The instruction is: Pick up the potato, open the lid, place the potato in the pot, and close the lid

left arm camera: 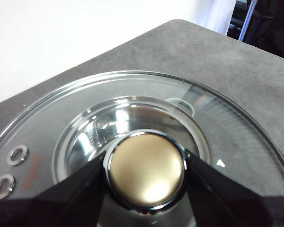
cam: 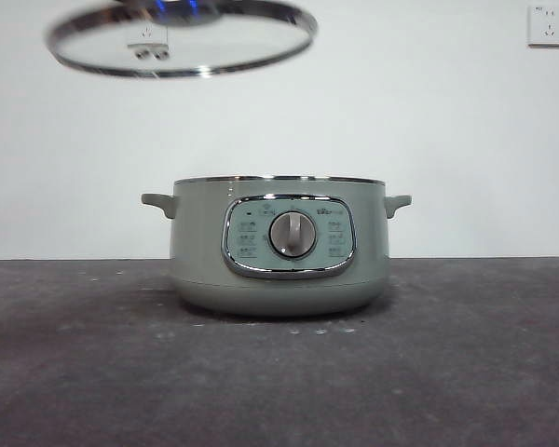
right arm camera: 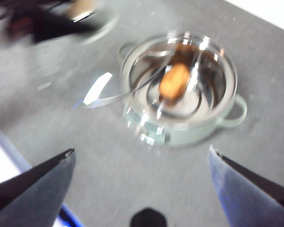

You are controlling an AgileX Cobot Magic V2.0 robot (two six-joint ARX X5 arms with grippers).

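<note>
The dark grey table [cam: 74, 372] carries the round sage-green electric pot [cam: 279, 251] at centre frame in the front view, uncovered. The round glass lid with chrome rim [cam: 182, 37] hangs tilted at upper left, clear of the pot. The left gripper [left arm camera: 146, 171] is clamped on its knob [left arm camera: 146, 171]. The right gripper [right arm camera: 141, 153], jaws wide apart, is above the table. The oval orange-brown potato [right arm camera: 174, 81] lies inside the pot.

We see the pot [cam: 279, 247] level and close from counter [cam: 466, 372] height; our 2 wrist cameras look down, sharing pot and lid [left arm camera: 146, 123].
</note>
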